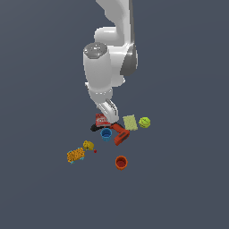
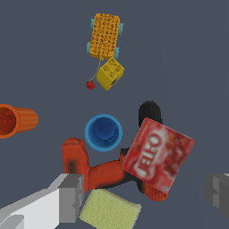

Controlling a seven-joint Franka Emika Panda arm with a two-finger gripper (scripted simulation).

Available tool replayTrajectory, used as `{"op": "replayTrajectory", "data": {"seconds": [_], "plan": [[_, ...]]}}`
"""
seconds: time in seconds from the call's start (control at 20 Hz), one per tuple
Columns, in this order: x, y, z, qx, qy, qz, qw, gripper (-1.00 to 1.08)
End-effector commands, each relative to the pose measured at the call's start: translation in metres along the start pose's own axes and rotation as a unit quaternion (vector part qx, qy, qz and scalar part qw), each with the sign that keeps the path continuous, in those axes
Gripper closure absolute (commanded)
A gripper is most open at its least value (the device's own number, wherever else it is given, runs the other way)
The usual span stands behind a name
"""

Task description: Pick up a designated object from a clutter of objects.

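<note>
The designated object, a flat red box (image 1: 102,119) with white lettering, lies tilted on the red-and-black drill (image 1: 120,133) in the middle of the clutter. In the wrist view the box (image 2: 159,154) sits between and below my fingers (image 2: 71,197), closer to the other finger. My gripper (image 1: 108,120) hangs just above the box, open and empty; in the wrist view the gripper (image 2: 145,192) straddles the box's lower edge without touching it. The drill (image 2: 98,172) runs under the box.
A blue cup (image 1: 106,133) stands beside the drill. A pale green pad (image 1: 130,122) and a yellow-green ball (image 1: 144,122) lie at the exterior view's right. An orange-red cup (image 1: 121,162) and yellow-orange pieces (image 1: 76,154) lie nearer the camera.
</note>
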State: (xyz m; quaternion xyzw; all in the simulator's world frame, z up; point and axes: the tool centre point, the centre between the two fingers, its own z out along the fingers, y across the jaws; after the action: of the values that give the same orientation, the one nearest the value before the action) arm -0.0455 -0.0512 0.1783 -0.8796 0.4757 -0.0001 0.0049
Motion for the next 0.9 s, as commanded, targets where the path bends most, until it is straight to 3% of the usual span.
{"op": "replayTrajectory", "data": {"seconds": [0.0,0.45,0.85], "plan": [[-0.001,0.006,0.01,0.0,0.0,0.035,0.9994,-0.92],[-0.008,0.026,0.04,-0.002,0.002,0.15,0.9887,-0.92],[-0.012,0.038,0.055,-0.003,0.003,0.21,0.9777,-0.92]]}}
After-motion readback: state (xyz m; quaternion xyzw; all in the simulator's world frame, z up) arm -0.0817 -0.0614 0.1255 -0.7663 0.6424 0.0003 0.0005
